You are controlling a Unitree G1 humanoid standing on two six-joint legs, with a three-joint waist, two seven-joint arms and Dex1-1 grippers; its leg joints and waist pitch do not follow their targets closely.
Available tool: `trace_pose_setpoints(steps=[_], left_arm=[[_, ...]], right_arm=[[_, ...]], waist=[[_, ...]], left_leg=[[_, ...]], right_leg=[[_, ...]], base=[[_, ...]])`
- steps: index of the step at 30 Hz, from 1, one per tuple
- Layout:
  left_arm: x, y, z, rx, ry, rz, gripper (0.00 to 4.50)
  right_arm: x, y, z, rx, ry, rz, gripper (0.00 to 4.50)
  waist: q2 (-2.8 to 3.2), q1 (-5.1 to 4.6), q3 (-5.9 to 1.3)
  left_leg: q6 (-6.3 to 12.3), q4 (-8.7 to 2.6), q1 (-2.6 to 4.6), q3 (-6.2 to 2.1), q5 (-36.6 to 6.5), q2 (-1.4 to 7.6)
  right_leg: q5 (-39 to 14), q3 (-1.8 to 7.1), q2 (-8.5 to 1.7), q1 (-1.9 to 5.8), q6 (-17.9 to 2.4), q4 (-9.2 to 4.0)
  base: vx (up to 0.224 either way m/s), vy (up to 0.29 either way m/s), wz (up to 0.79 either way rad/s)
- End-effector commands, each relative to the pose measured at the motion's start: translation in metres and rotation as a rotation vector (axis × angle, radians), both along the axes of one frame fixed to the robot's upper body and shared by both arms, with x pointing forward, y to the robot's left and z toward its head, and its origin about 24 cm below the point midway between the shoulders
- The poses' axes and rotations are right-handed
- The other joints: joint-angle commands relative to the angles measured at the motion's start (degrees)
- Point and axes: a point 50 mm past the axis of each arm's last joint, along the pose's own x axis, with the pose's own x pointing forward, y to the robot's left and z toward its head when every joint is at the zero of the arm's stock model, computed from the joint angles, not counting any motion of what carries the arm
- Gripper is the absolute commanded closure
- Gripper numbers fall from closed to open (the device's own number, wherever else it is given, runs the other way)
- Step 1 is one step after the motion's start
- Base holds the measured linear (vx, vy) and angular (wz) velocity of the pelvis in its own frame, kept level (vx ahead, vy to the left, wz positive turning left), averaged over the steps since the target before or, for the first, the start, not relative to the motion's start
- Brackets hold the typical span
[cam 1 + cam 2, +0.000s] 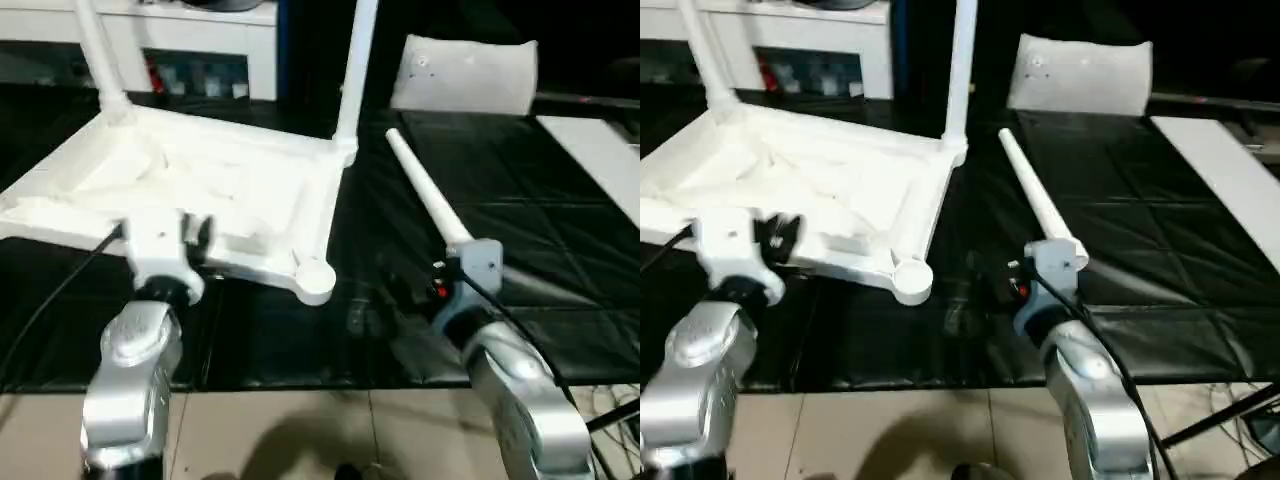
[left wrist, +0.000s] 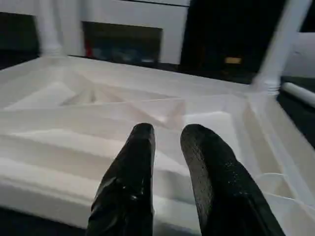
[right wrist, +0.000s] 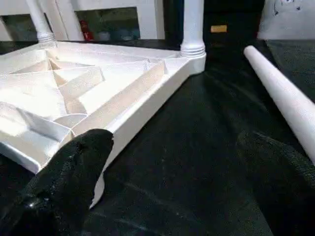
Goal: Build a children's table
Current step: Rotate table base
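Black mat (image 1: 560, 250); one tabletop (image 1: 200, 180), three legs (image 1: 425, 195)

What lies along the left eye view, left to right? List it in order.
Left claw over the near edge of the upside-down table top → empty near corner socket → upright leg at the far corner → loose leg lying on the black mat → whitish plastic bag.
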Motion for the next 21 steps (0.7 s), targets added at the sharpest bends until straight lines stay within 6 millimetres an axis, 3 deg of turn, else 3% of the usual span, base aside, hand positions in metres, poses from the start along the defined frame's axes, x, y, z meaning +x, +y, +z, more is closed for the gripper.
trace_pose_setpoints(steps=[1, 3, 6, 8, 9, 12, 14, 15, 16, 17, 18, 19, 20, 21], left_arm=[[-0.002, -0.002, 0.001, -0.013, -0.017, 0.007, 2.97], [-0.004, -0.001, 0.000, -0.029, -0.010, -0.003, 2.93], [-0.008, -0.002, -0.009, -0.059, 0.030, -0.047, 2.75], [-0.011, -0.003, -0.012, -0.049, 0.040, -0.094, 2.67], [-0.012, -0.003, -0.012, -0.033, 0.033, -0.107, 2.57], [-0.014, -0.002, -0.013, -0.011, 0.028, -0.118, 2.25], [-0.016, -0.002, -0.015, -0.031, 0.055, -0.130, 2.23], [-0.016, -0.002, -0.016, -0.035, 0.057, -0.133, 2.09], [-0.016, -0.002, -0.015, -0.032, 0.054, -0.133, 1.96], [-0.017, -0.002, -0.015, -0.021, 0.053, -0.138, 1.96], [-0.017, -0.003, -0.014, -0.008, 0.051, -0.146, 1.86], [-0.018, -0.003, -0.015, 0.017, 0.065, -0.153, 1.86], [-0.019, -0.003, -0.016, 0.034, 0.075, -0.157, 1.85], [-0.020, -0.003, -0.017, 0.044, 0.081, -0.159, 1.71]], right_arm=[[-0.003, 0.001, 0.003, 0.011, -0.008, 0.006, 0.00], [-0.004, 0.000, 0.004, 0.015, -0.015, -0.005, 0.00], [-0.002, -0.009, 0.004, -0.025, -0.010, -0.073, 0.00], [-0.003, -0.012, 0.001, -0.036, 0.018, -0.083, 0.00], [-0.004, -0.012, 0.000, -0.038, 0.029, -0.074, 0.00], [-0.007, -0.012, -0.003, -0.054, 0.035, -0.051, 0.00], [-0.009, -0.011, -0.006, -0.062, 0.038, -0.035, 0.00], [-0.010, -0.009, -0.007, -0.064, 0.043, -0.028, 0.00], [-0.010, -0.009, -0.007, -0.065, 0.043, -0.027, 0.00], [-0.010, -0.008, -0.008, -0.067, 0.044, -0.029, 0.00], [-0.010, -0.008, -0.008, -0.068, 0.047, -0.034, 0.00], [-0.010, -0.008, -0.009, -0.081, 0.052, -0.045, 0.00], [-0.010, -0.008, -0.010, -0.091, 0.056, -0.052, 0.00], [-0.011, -0.008, -0.011, -0.098, 0.058, -0.056, 0.00]], waist=[[0.93, -0.33, -3.24], [1.08, -0.38, -3.25], [0.46, -0.42, -3.39], [0.75, -0.57, -3.44], [0.54, -0.50, -3.47], [0.65, -0.52, -3.47], [0.83, -0.66, -3.34], [1.16, -1.14, -3.25], [1.91, -1.88, -3.11], [2.35, -2.10, -3.14], [2.86, -2.50, -3.06], [2.14, -2.68, -3.03], [2.07, -2.31, -2.67], [0.66, -2.04, -2.16]], left_leg=[[3.09, -4.01, -0.39, 0.34, -16.70, -0.02], [3.06, -3.90, -0.19, 0.37, -16.93, -0.08], [2.98, -3.95, -0.58, 0.33, -15.43, -0.01], [2.79, -4.09, -0.63, 0.33, -14.83, 0.19], [2.89, -4.18, -0.73, 0.24, -14.31, 0.19], [3.04, -4.28, -0.79, 0.29, -13.82, 0.36], [2.45, -4.35, -0.54, 0.18, -14.60, 0.59], [1.89, -4.66, 0.04, -0.27, -16.48, 1.26], [3.19, -6.37, 1.22, -2.03, -18.56, 4.15], [4.60, -7.82, 1.85, -3.71, -18.19, 7.18], [7.55, -10.12, 2.57, -5.95, -16.33, 12.38], [11.11, -10.61, 2.87, -6.34, -12.40, 13.34], [12.71, -10.53, 2.38, -5.31, -13.48, 12.65], [14.05, -9.06, 0.22, -2.14, -18.80, 8.52]], right_leg=[[-30.04, 1.72, -2.83, 2.51, 3.23, -6.00], [-30.50, 1.83, -2.96, 2.27, 2.93, -6.07], [-28.85, 2.06, -3.11, 2.59, 2.63, -5.60], [-27.45, 2.28, -3.08, 2.57, 2.08, -5.28], [-26.32, 2.36, -3.10, 2.75, 1.78, -5.04], [-24.49, 2.54, -3.18, 2.86, 0.97, -4.82], [-24.73, 2.14, -2.65, 2.72, 1.13, -5.01], [-24.12, 1.01, -1.39, 2.51, 1.04, -5.33], [-20.77, -0.19, -0.30, 2.45, -0.64, -4.82], [-16.92, -0.40, -0.60, 2.58, -2.68, -3.07], [-10.09, -0.13, -1.48, 1.69, -6.07, 2.44], [-8.27, 0.62, -2.20, 0.65, -8.48, 4.83], [-8.32, 1.16, -2.53, 0.65, -9.79, 5.19], [-11.14, 3.39, -3.42, 1.73, -12.48, 3.92]], base=[[0.000, 0.000, 0.00], [0.000, 0.000, 0.00], [0.000, 0.000, 0.00], [0.000, 0.000, 0.00], [0.000, 0.000, 0.00], [0.000, 0.000, 0.00], [0.000, 0.000, 0.00], [0.000, 0.000, 0.00], [0.000, 0.000, 0.00], [0.031, -0.062, 0.05], [0.040, -0.105, 0.02], [0.040, -0.105, 0.02], [0.010, -0.170, 0.04], [-0.011, -0.180, 0.04]])
